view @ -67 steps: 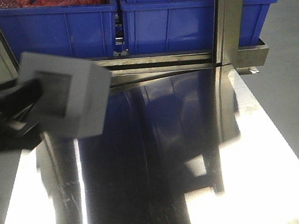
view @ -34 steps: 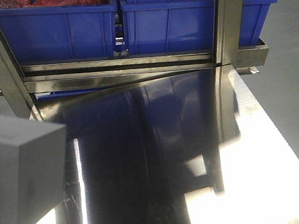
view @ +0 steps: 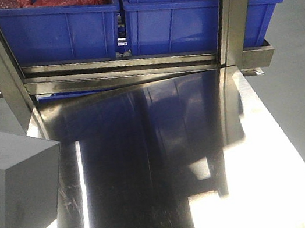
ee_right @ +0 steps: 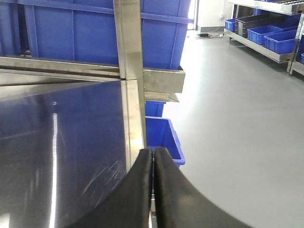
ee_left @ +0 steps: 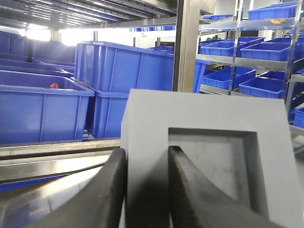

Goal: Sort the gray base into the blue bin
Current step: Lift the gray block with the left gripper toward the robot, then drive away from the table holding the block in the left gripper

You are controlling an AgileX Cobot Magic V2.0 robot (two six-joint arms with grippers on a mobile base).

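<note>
The gray base (view: 13, 186) hangs in the air at the lower left of the front view, close to the camera, over the steel table's (view: 168, 170) left edge. In the left wrist view the base (ee_left: 152, 118) fills the lower middle, with its square recess facing the camera. My left gripper (ee_left: 146, 153) is shut on the recess wall, one finger inside the recess and one outside. My right gripper (ee_right: 153, 152) is shut and empty over the table's right edge. I cannot tell which blue tub is the blue bin.
Large blue tubs (view: 182, 14) stand on a steel rack behind the table; the left one (view: 55, 31) holds red material. Steel posts (view: 235, 11) rise at the table's back. A small blue tub (ee_right: 164, 137) sits on the floor under the right edge. Shelving with blue bins (ee_left: 266, 52) stands further back.
The gray base has moved down, left and closer to the camera. The left gripper, visible on it a second ago, is now past the left edge of the front view.
</note>
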